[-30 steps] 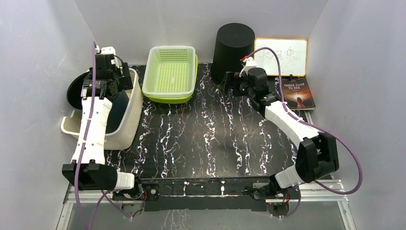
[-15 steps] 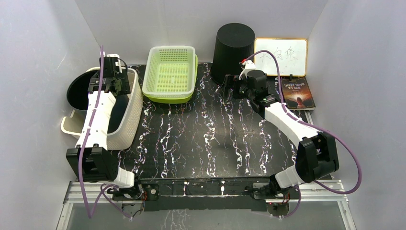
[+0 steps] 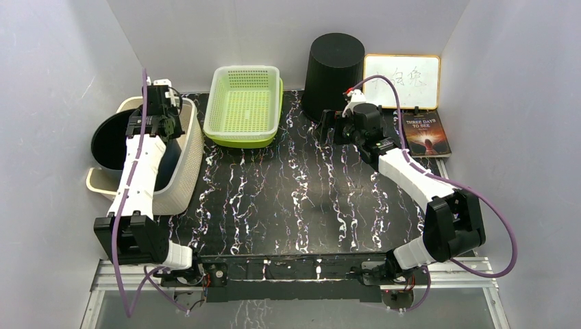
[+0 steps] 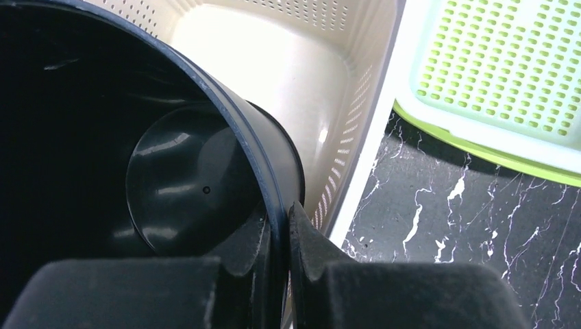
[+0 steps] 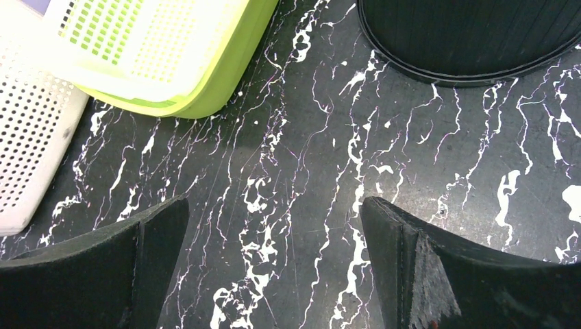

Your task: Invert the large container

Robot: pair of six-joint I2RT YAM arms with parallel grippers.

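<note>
Gripping the rim of the large black container [image 4: 171, 178], the left gripper [image 4: 277, 236] has its jaws drawn narrow, one finger [image 4: 243, 250] inside the wall and the other outside it, both touching the rim.

- Container: left side of the overhead frame [image 3: 113, 140], seated in the cream perforated basket [image 3: 188, 164]. Tilted, not upright. Its mouth opens toward the upper left, so the overhead camera sees into the dark interior. The left wrist view shows its round inner floor at middle left, with the cream basket [image 4: 274, 75] wall pale behind it at top centre.
- Left gripper, overhead [image 3: 154, 127]: at the container's right rim, over the basket.
- Right gripper [image 5: 274, 253]: jaws spread wide, nothing between them, only the black marbled table [image 5: 308, 171] below. Fingers [image 5: 103, 264] sit in the lower corners of the right wrist view. Overhead, it hangs in the upper middle of the frame [image 3: 329, 127], just in front of a second black bucket [image 3: 334, 65].
- Second bucket: stands mouth-down at upper centre. Its rim lies flat on the table at the upper right of the right wrist view [image 5: 473, 34].
- Green basket [image 3: 246, 103]: upper centre-left overhead, between the cream basket and the bucket, close beside the cream one.
- Whiteboard [image 3: 402, 79]: against the back wall, upper right. A book [image 3: 426, 133] lies flat just below it.
</note>
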